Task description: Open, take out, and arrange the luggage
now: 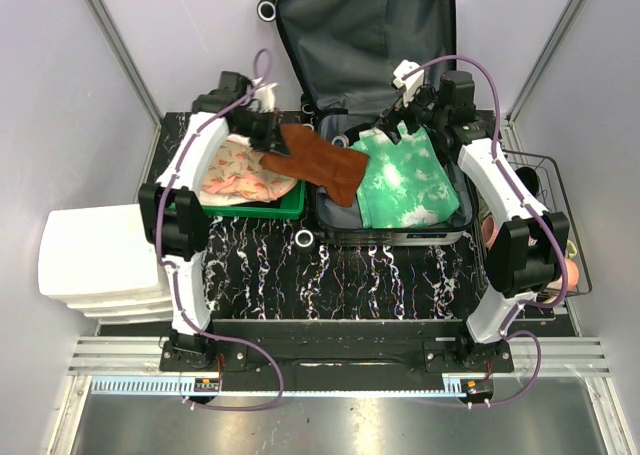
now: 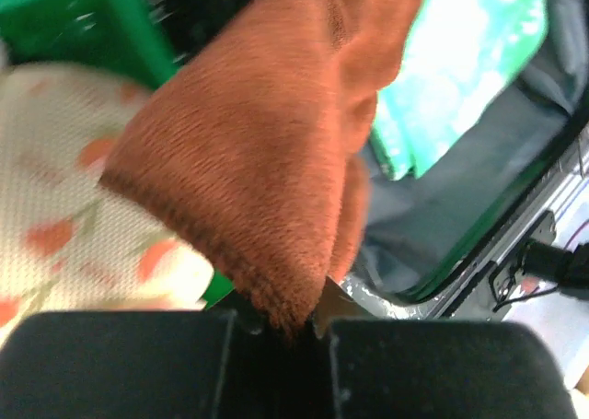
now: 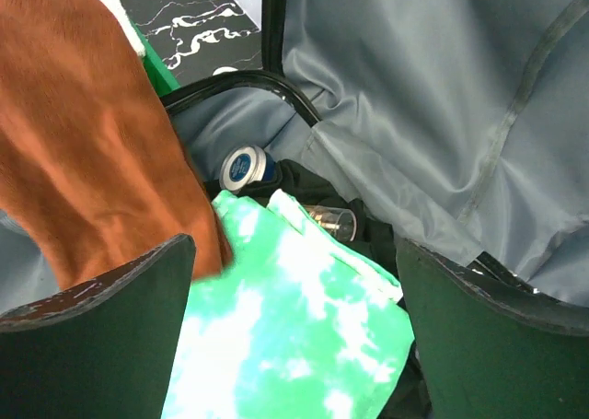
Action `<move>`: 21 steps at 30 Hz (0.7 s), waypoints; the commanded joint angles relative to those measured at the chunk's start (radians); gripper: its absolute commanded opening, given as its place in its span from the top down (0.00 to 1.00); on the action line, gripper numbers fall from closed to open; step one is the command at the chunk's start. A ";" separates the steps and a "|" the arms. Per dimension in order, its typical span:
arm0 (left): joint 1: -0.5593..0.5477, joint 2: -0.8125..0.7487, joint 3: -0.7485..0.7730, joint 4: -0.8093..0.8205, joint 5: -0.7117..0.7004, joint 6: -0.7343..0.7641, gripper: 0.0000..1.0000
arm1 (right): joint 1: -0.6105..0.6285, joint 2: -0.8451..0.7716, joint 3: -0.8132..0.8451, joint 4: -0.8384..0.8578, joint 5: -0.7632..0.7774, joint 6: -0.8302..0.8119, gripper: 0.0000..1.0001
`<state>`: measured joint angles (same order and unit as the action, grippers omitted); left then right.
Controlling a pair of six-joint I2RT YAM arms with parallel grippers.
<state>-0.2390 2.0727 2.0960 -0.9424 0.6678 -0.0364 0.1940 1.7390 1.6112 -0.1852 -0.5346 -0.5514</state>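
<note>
Now the suitcase (image 1: 365, 25) lies open on the bench (image 1: 390, 275), grey-lined lid upright, green garment (image 1: 405, 175) inside. Over its left edge the left claw (image 2: 276, 331) pinches a brown cloth (image 1: 320, 160); the right claw (image 3: 294, 290) gapes above the garment.

One grey-lined hard-shell suitcase (image 1: 365, 35), upper centre. Three cloths: one rust-brown fleece cloth (image 1: 322, 162), one green-and-white tie-dye cloth (image 1: 405, 175), one cream floral cloth (image 1: 238, 172). One green plastic bin (image 1: 288, 205). One white drawer unit (image 1: 95, 260), left edge.

Lilac walls (image 1: 180, 35); black marbled table (image 1: 380, 275); white drawers (image 1: 95, 260).
</note>
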 commanded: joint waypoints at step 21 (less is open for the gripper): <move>0.363 0.055 0.049 -0.135 -0.559 0.368 0.76 | -0.002 0.028 0.081 -0.106 -0.048 0.056 0.00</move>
<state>0.0517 2.1090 2.2417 -1.2484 0.2504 0.2947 0.1940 1.7557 1.6493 -0.2680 -0.5537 -0.5159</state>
